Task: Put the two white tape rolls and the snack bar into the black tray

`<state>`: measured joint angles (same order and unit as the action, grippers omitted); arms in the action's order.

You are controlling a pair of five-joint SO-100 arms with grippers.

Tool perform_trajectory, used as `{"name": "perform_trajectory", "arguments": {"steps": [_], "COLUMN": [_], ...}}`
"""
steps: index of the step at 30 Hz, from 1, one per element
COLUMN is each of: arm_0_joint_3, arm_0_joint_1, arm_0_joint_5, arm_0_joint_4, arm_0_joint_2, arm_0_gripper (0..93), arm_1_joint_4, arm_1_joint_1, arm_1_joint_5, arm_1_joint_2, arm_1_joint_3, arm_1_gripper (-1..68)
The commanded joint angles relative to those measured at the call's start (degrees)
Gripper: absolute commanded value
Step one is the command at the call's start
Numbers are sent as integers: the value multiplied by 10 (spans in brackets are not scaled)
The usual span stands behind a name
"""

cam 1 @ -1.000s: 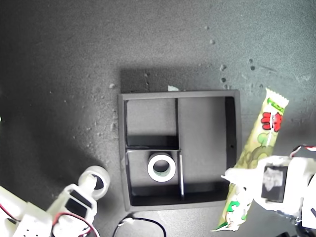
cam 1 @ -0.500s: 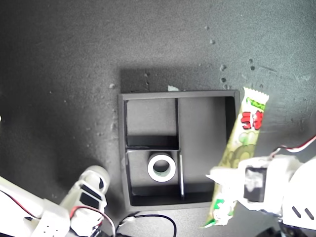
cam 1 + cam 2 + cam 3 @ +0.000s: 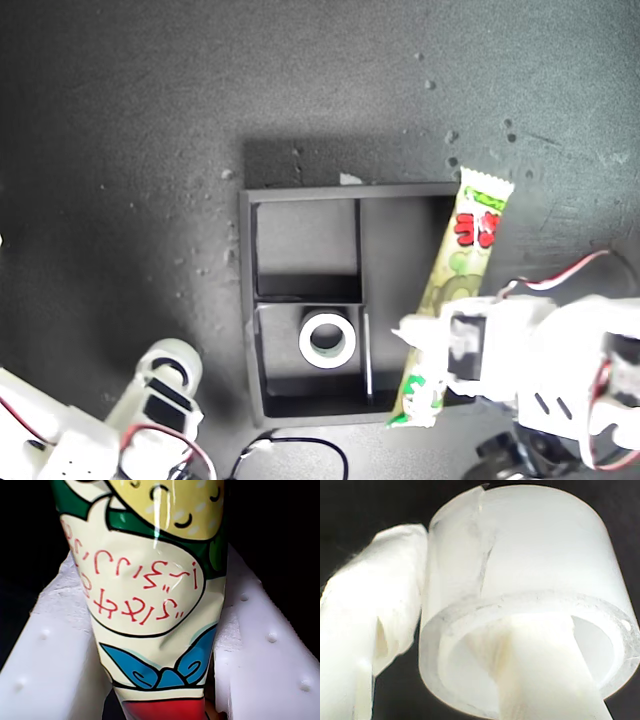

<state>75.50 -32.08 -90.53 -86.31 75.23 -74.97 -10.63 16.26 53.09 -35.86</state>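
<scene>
The snack bar [image 3: 462, 262], green and white with red lettering, is gripped near its lower end by my first gripper [image 3: 425, 348], which is shut on it. The bar slants over the black tray's [image 3: 246, 300] wall on the exterior view's right. In the first wrist view the wrapper [image 3: 150, 595] fills the space between the white fingers [image 3: 55, 670]. One white tape roll [image 3: 327, 340] lies in a small tray compartment. The other tape roll [image 3: 172, 362] is held by my second gripper [image 3: 160, 392] at the exterior view's lower left, with one finger [image 3: 545, 680] through the roll [image 3: 530, 570].
A black cable [image 3: 290, 452] loops on the dark mat just below the tray in the exterior view. Red and black wires [image 3: 560, 272] arch off the first arm. Small pale crumbs [image 3: 450, 140] dot the mat above the tray.
My first gripper has carried the snack bar toward the exterior view's left, from beside the tray to over its wall. My second gripper with its tape roll has drawn back slightly toward the bottom edge.
</scene>
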Motion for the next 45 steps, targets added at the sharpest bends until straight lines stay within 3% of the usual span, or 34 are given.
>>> {"name": "perform_trajectory", "arguments": {"steps": [1, 2, 5, 10, 12, 14, 16, 19, 21, 24, 25, 32, 39, 45], "arm_0_joint_3": [-54, -76, -152, -270, -333, -429, -521, -562, -558, -526, -519, -565, -586, -551], "arm_0_joint_1": [47, 65, 120, 192, 201, 205, 208, 218, 220, 223, 225, 242, 238, 260], "arm_0_joint_5": [52, 76, 175, 287, 307, 323, 338, 340, 336, 323, 321, 327, 317, 332], "arm_0_joint_4": [-80, -100, -125, -128, -141, -170, -186, -186, -186, -187, -187, -187, -187, -188], "arm_0_joint_2": [98, 110, 118, 54, -2, -76, -147, -192, -203, -207, -210, -301, -326, -244], "arm_0_gripper": [0, 0, 0, 0, 0, 0, 0, 0, 0, 0, 0, 20, 159, 160], "arm_1_joint_4": [9, 6, -25, -98, -126, -156, -204, -283, -283, -283, -283, -283, -282, -281], "arm_1_joint_1": [6, 6, 6, 1, 2, 6, 16, 35, 38, 32, 26, 0, 37, 38], "arm_1_joint_5": [19, 24, 35, 47, 49, 45, 41, 68, 117, 209, 235, 401, 517, 570], "arm_1_joint_2": [-11, -13, -13, -13, -13, -13, -13, 0, 67, 169, 199, 297, 381, 421], "arm_1_joint_3": [20, 9, -7, 16, 43, 79, 132, 230, 214, 190, 188, 199, 86, -19], "arm_1_gripper": [-4, -1, 96, 346, 402, 404, 398, 320, 226, 24, 0, -7, -8, -8]}}
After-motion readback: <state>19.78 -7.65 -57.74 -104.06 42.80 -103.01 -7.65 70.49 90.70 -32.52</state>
